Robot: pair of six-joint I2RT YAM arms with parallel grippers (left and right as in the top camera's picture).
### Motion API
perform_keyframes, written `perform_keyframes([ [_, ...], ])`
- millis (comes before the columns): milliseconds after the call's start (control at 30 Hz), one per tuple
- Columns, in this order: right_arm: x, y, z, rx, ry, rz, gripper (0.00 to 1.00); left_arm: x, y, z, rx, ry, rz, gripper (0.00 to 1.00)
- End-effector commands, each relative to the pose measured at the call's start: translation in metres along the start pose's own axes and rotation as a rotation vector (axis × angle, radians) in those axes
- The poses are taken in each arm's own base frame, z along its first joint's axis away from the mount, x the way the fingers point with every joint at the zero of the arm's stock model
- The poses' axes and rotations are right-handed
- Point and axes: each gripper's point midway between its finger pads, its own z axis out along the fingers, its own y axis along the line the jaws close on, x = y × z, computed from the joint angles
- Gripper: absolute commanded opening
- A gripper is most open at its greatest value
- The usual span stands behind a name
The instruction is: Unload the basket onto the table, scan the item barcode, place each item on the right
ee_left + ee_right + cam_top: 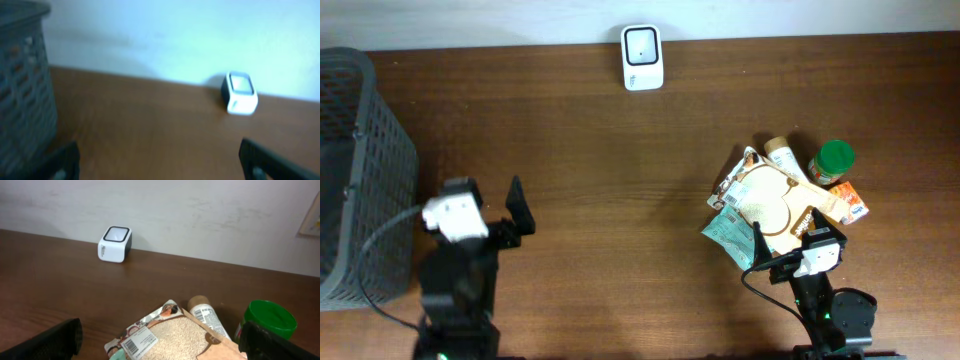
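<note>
Hovering low in the frame, both the left pincer [160, 167] and right pincer [165, 345] gape wide, holding nothing. Packets [780, 200] with a green-lidded jar [832, 160] crowd lower right; a grey basket [360, 170] blocks the left edge. Bare brown bench [620, 180] runs open to the white scanner [642, 57] at top centre, against the pale wall [200, 210]

overhead looks straight down on table [620, 200]; both wrist views low, facing back wall [200, 210], sharing white scanner [115, 244].
</note>
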Motion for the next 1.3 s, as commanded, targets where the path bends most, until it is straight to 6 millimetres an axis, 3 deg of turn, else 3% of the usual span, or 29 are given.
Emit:
perform_keyframes([
  [0, 0.003, 0.000, 0.000, 0.000, 0.004, 0.008, 0.98, 0.050, 0.013, -0.008, 0.006, -0.085, -0.004, 0.99],
  [133, 0.003, 0.000, 0.000, 0.000, 0.004, 0.008, 0.98, 0.075, 0.016, -0.012, 0.010, -0.119, 0.052, 0.99],
  [367, 0.003, 0.000, 0.000, 0.000, 0.004, 0.008, 0.98, 0.090, 0.018, -0.011, -0.006, -0.100, 0.334, 0.99],
  [567, 0.003, 0.000, 0.000, 0.000, 0.004, 0.008, 0.98, 0.113, 0.022, -0.014, -0.010, -0.077, 0.358, 0.99],
  [667, 0.003, 0.000, 0.000, 0.000, 0.004, 0.008, 0.98, 0.102, 0.022, -0.020, -0.022, -0.129, 0.376, 0.99],
  [1267, 0.003, 0.000, 0.000, 0.000, 0.004, 0.008, 0.98, 0.104, 0.022, -0.020, -0.021, -0.121, 0.396, 0.99],
])
